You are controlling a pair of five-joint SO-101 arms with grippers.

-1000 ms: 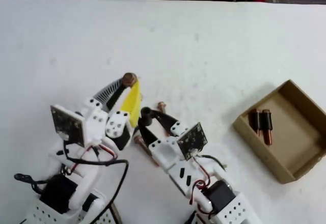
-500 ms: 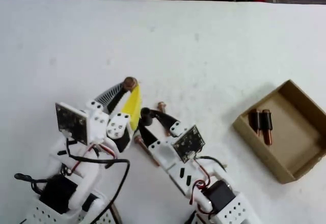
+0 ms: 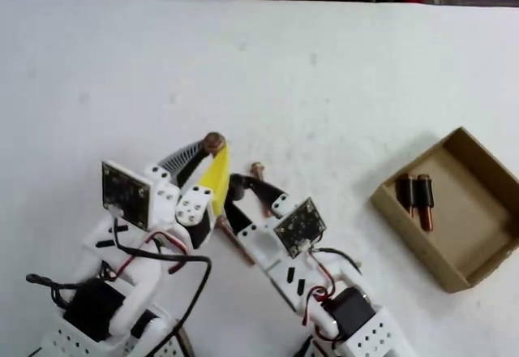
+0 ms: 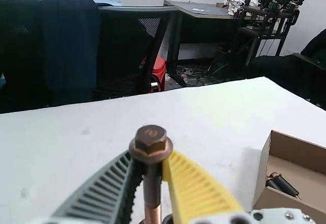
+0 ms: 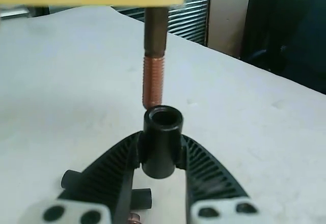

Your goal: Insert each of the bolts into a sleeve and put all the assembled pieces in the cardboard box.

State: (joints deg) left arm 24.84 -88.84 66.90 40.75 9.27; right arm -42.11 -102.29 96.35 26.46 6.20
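Bolt [image 4: 151,143] and sleeve [image 5: 163,128] are both off the table, one in each gripper. The left gripper [image 3: 209,148] clamps the bolt by its shank just under the hex head, with the head up and the threaded end hanging down. The right gripper [image 5: 162,147] is closed around the black sleeve at mid-body, holding it upright with its mouth clear.

In the right wrist view the thread tip sits just above the sleeve's rim, seemingly a little behind the bore, though depth is hard to judge from there.

Both parts look like rigid metal, small but dense and smooth, so they are likely to slip or twist in ribbed fingers if nudged sideways. The shank grip suits a straight downward feed.

The cardboard box [image 3: 409,235] stands well apart, with two assembled pieces [image 3: 413,195] lying inside. A loose bolt [image 3: 258,169] lies near the grippers.
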